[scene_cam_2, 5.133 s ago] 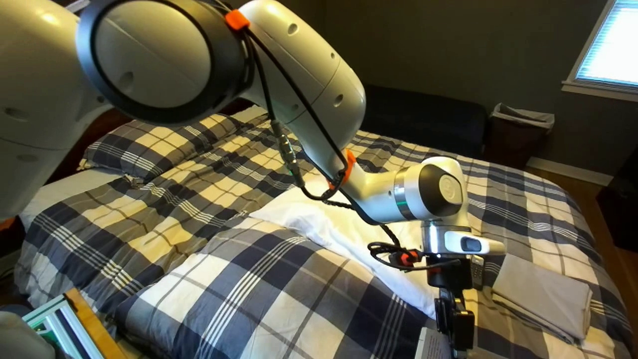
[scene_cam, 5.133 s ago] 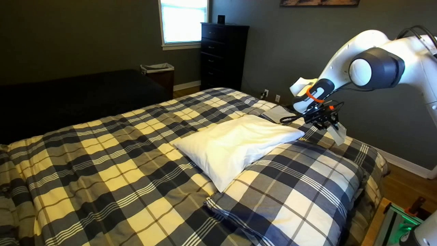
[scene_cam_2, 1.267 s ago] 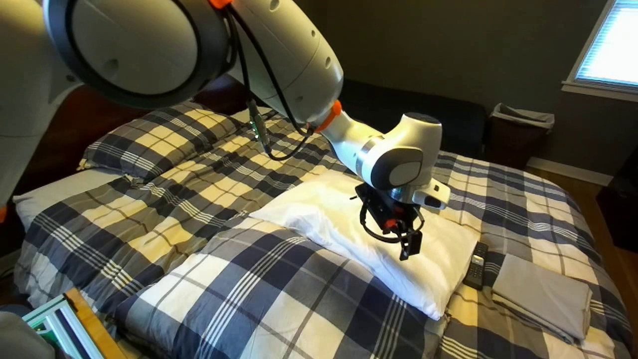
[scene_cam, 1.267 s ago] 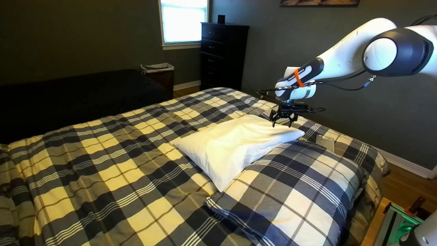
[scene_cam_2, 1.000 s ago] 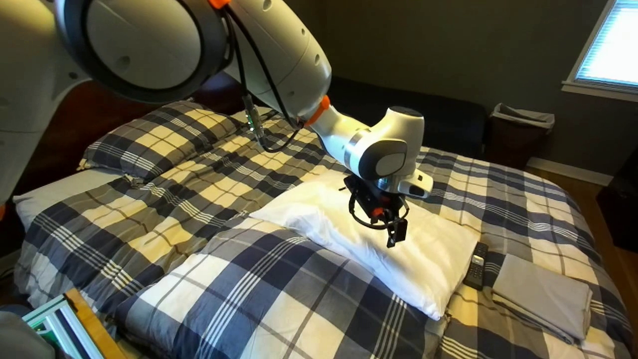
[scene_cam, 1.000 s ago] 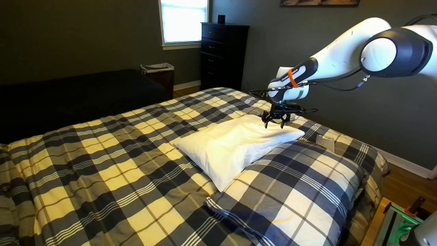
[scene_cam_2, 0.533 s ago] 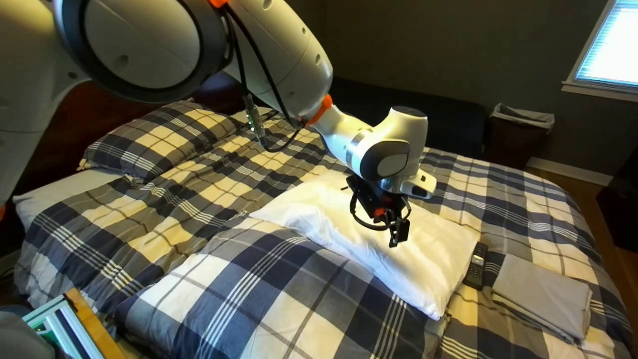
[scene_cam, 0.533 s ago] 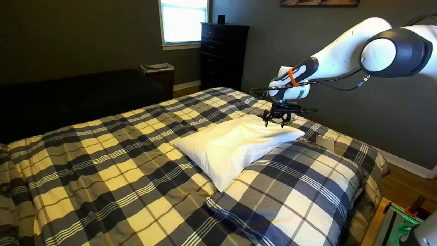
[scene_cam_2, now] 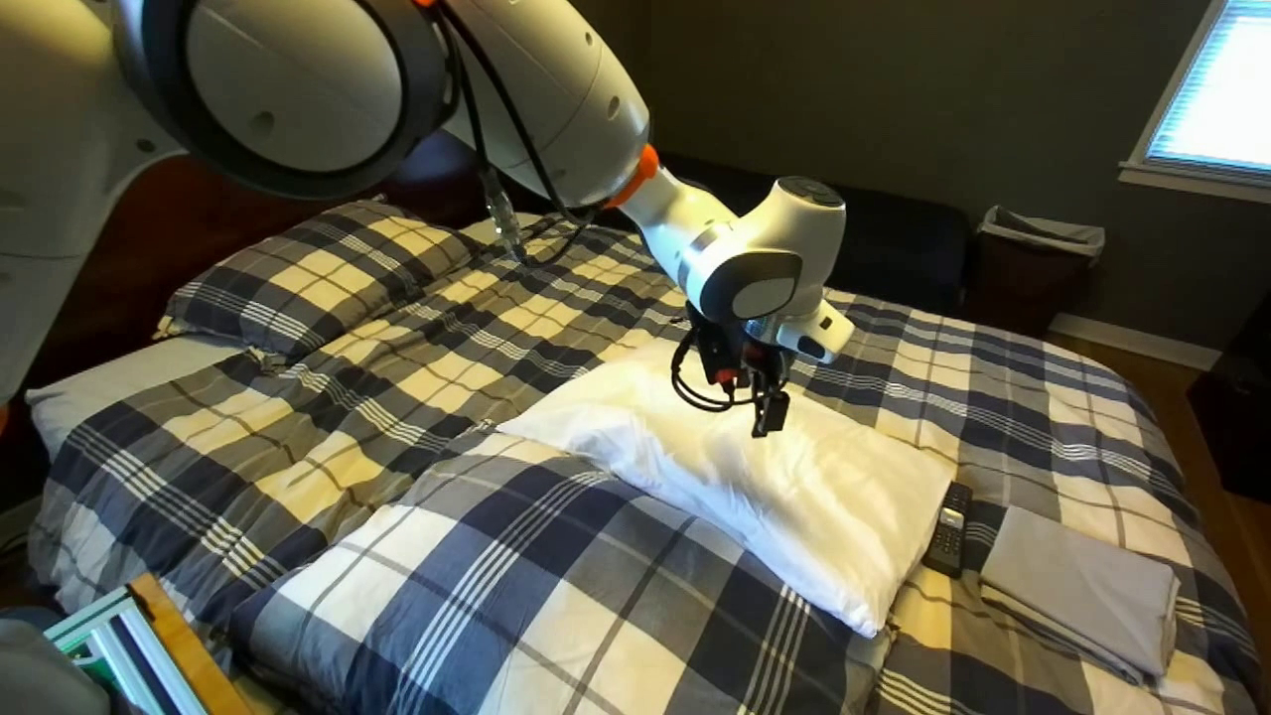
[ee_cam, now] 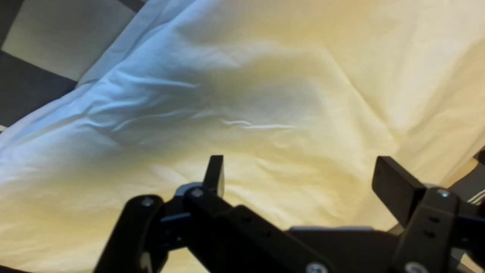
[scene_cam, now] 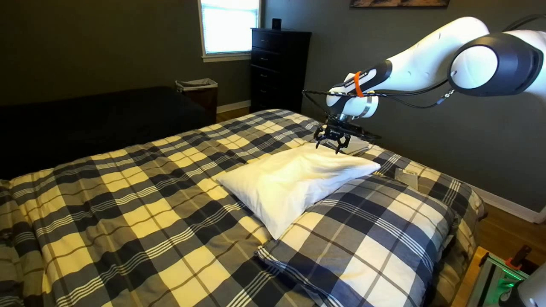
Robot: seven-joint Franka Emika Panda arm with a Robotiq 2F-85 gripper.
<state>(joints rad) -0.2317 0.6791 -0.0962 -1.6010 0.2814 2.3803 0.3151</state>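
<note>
My gripper [scene_cam: 327, 149] hangs above the white pillow [scene_cam: 290, 179], its fingers spread and nothing between them. In the wrist view the gripper [ee_cam: 300, 159] has the creased white pillow [ee_cam: 265, 94] filling the area below its fingertips; they look apart from the cloth. A small pale box [scene_cam: 407, 178] rests on the bed just behind the plaid pillow [scene_cam: 362, 238], partly hidden by it. Along the white pillow's edge lies a dark handset with keys [scene_cam_2: 949, 541], and beside that a folded grey cloth [scene_cam_2: 1082, 586].
A plaid comforter [scene_cam: 140, 204] covers the bed. Another plaid pillow [scene_cam_2: 328, 278] lies by the headboard. A lined bin [scene_cam: 198, 91] and a dark dresser [scene_cam: 279, 72] stand beyond the bed. A wood-edged frame [scene_cam_2: 149, 645] is near the robot's base.
About five seconds ago the gripper held the pale box; now the box lies on the bed. The open gripper has since come over the white pillow and has just risen slightly, shifting away from the box.
</note>
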